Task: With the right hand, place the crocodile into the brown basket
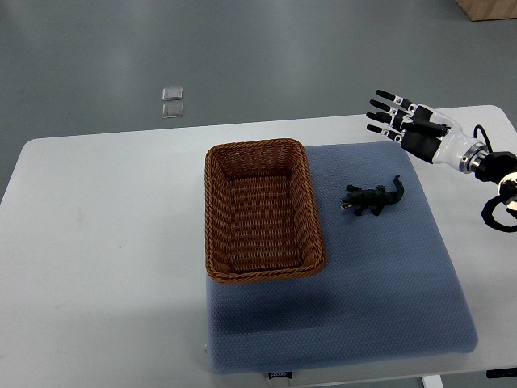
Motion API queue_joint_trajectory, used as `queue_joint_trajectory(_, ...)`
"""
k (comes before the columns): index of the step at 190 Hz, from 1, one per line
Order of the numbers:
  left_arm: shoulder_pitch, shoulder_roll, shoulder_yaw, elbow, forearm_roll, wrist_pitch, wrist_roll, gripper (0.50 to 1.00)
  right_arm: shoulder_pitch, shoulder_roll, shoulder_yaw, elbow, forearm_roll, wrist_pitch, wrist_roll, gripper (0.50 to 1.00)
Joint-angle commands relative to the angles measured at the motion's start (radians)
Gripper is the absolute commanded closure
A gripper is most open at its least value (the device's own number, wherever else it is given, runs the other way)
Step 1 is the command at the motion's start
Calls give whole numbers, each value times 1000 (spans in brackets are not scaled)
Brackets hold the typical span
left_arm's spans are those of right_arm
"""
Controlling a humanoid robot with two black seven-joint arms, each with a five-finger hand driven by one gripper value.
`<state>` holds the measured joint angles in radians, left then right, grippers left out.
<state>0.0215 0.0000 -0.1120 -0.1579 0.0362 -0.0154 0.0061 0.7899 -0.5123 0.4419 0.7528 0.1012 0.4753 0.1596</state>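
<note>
Crocodile (373, 198), a small dark toy, lies flat on a blue-grey mat (380, 291) on the right half of the white desk (105, 242). It sits roughly midway between the far and near edges, a little closer to the far one. Its head points toward the desk's left edge and slightly toward the near edge, while its tail curves up toward the far right corner. It lies just beside the brown basket (214, 218), apart from its right wall and not touching it.

The brown basket is a rectangular wicker one standing upright near the middle of the desk, with its long sides running from the far edge toward the near edge. Its right part rests on the mat, and its left wall stands at the mat's left border. Its woven bottom is in plain view.

The right hand (408, 125) comes in from the right and hangs over the far right corner of the desk, above the far right corner of the mat. Its dark fingers (386, 115) are spread wide and point toward the left, holding nothing. It is clear of the crocodile, which lies closer to the near edge than the hand does. A black cable loop (499, 212) shows by the forearm at the right edge.

Beyond the far edge, two small clear squares (172, 103) lie on the grey floor (283, 56).
</note>
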Motion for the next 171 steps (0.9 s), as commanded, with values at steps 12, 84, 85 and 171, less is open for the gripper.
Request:
queue_joint_trajectory(12, 0, 0, 0, 0, -1, 2, 0, 500, 5, -2, 0, -1, 0, -3, 0, 560)
queue_joint_trajectory(84, 0, 0, 0, 12, -1, 5, 0, 500, 9, -12, 0, 0, -81, 3, 72, 560)
queue_joint_trajectory(85, 0, 0, 0, 12, -1, 5, 0, 500, 9, -12, 0, 0, -81, 3, 72, 560)
queue_joint_trajectory(171, -2, 0, 0, 12, -1, 9, 0, 500, 26, -14, 0, 2, -190, 36, 149, 562)
